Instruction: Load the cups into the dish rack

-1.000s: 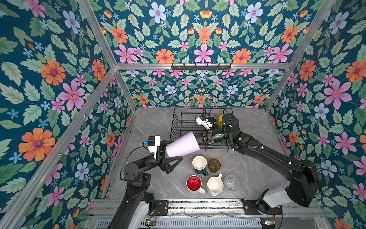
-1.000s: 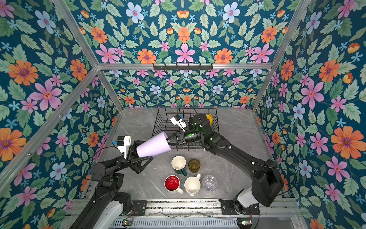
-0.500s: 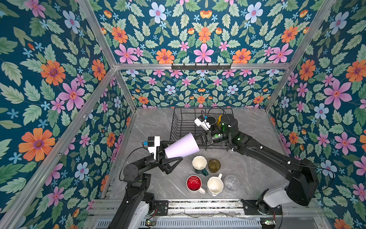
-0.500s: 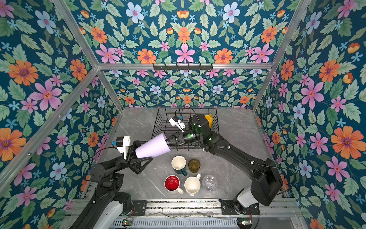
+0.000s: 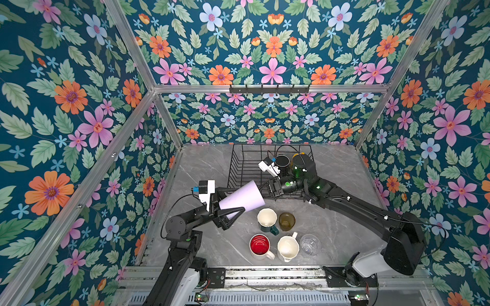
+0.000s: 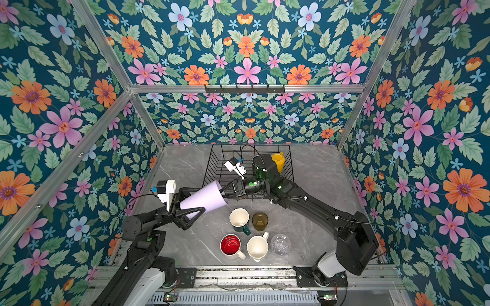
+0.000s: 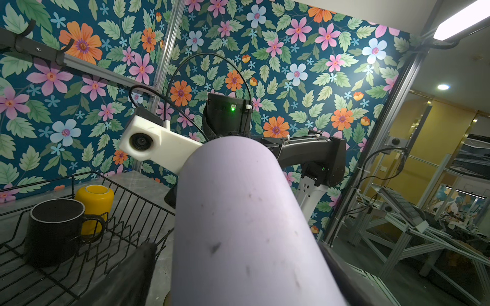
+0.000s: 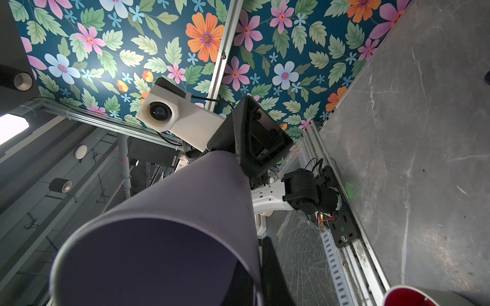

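- The lilac tumbler (image 5: 242, 197) lies on its side in the air, just left of centre in both top views. Its wide mouth points up and to the right, and its narrow base points to the lower left.
- In both top views the mouth overlaps the lower left corner of the dish rack (image 5: 238, 169).
- The left gripper (image 5: 234, 200) straddles the tumbler's narrow end with its claw spread wide. In the left wrist view one finger (image 7: 138, 273) shows a thin gap to the tumbler wall. I cannot tell whether the other finger presses it.
- The right gripper (image 5: 263, 189) reaches in from the right and meets the tumbler's mouth. Its claw is narrow, pinched on the rim. In the right wrist view one finger (image 8: 273, 270) lies along the outside of the wall.
- The dish rack stands on the grey marbled table (image 5: 206, 164), at the centre of both top views and close under the back wall.
- The black mug (image 5: 282, 160) and the yellow mug (image 6: 278, 160) stand side by side in the rack's upper right corner, partly hidden by the right arm (image 5: 358, 209).
- Five cups stand mouth up on the table at lower centre, outside the rack.
- The upper pair is the white mug with a dark green outside (image 5: 266, 218) and the olive glass (image 5: 287, 221), just beside each other.
- Below them stand the red-inside white mug (image 5: 259, 244), the white mug (image 5: 287, 247) and the clear glass (image 5: 309, 243), in a row from left to right.
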